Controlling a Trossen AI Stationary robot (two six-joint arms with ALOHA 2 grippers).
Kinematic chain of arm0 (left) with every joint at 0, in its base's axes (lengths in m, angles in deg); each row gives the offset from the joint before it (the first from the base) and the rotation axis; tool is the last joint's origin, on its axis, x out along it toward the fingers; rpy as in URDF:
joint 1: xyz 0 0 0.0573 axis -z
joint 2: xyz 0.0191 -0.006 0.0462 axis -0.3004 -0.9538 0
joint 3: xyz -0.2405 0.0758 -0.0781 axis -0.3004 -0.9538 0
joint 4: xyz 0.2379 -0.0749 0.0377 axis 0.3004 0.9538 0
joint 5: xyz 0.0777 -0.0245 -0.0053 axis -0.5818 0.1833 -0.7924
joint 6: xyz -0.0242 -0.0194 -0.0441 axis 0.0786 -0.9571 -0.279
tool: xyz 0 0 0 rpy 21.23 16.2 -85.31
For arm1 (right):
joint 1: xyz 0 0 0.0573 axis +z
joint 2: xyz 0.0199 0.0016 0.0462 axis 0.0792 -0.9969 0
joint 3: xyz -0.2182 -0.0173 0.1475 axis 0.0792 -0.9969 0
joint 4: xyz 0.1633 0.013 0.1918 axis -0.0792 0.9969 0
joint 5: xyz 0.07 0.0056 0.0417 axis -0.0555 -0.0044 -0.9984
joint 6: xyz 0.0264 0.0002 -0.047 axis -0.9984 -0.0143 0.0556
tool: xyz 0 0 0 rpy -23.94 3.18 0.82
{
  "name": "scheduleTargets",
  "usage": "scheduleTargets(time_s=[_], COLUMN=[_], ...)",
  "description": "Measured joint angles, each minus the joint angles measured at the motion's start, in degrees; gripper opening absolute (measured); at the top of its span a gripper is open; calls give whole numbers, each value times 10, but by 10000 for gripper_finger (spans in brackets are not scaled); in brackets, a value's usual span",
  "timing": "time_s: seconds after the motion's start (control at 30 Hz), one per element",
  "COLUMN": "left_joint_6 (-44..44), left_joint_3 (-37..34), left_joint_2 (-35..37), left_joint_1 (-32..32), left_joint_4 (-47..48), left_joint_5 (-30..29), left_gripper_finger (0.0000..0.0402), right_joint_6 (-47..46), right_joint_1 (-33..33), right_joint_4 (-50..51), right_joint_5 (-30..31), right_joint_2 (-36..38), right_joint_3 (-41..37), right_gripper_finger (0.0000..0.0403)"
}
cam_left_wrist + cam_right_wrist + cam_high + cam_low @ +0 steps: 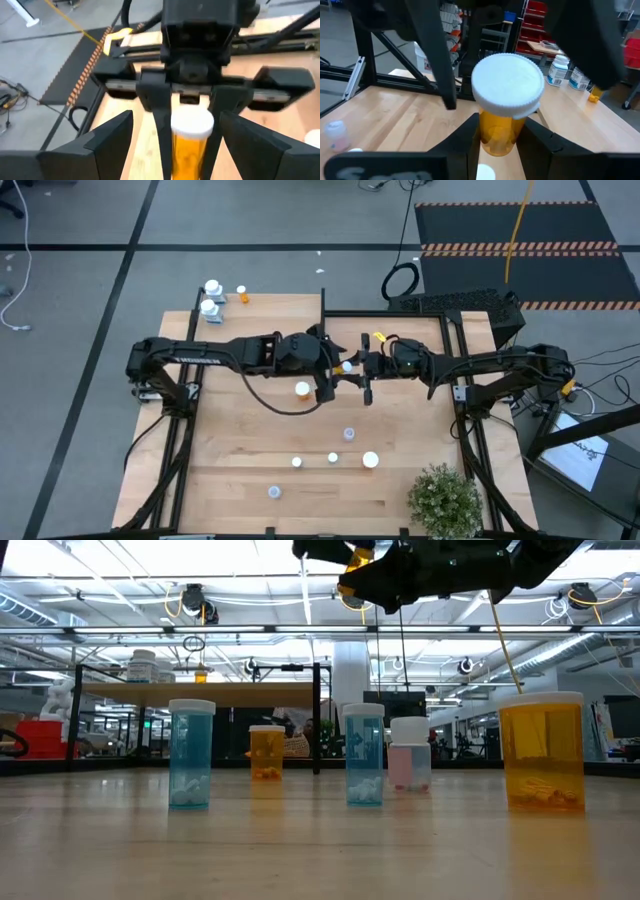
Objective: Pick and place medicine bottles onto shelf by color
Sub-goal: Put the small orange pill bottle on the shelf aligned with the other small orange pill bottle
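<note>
Overhead, we see both arms reach toward the middle of the tabletop [250, 480] and meet there, gripper to gripper. The right gripper [497, 137] clamps its fingers [465, 140] on the body of an orange bottle [501, 131] with a white cap, holding it upright above the board. The left gripper [172, 145] faces it with fingers [110, 137] spread wide on either side of that same bottle [189, 147], not touching it as far as we can tell.

From above, that bottle shows between the two grippers; we can make out its white cap and part of its orange body there.

Other bottles stand loose on the tabletop. One orange bottle [303, 390] sits just below the left gripper, near the centre. Toward the near edge we count a pale one [349, 434], two small white caps [297, 463] and [333, 458], a larger white cap [370, 460], and one more [274, 492] closest to the edge.

At table height we note two blue bottles [191, 754] and [364, 755], a pink-tinted one [409, 753], and a large orange one [541, 752] nearest the lens.

The shelf [225, 302] lies at the far left corner with two white bottles [211, 298] and one orange [242, 295] on it. A potted plant [445, 500] stands at the near right corner.
</note>
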Motion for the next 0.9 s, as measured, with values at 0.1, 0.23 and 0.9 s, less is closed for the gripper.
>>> scheduleTargets(time_s=[0.1,0.23,0.9], left_joint_6=[0,0,1], left_joint_3=[1,1,0], left_joint_2=[-5,-18,-18], left_joint_1=[0,1,0], left_joint_4=[-3,-16,-12], left_joint_5=[17,20,20], left_gripper_finger=[281,257,123], right_joint_6=[4,5,6], right_joint_1=[0,0,0], right_joint_4=[0,3,4], right_joint_5=[0,0,0], right_joint_2=[0,0,0], right_joint_3=[0,0,0], right_gripper_finger=[101,101,100])
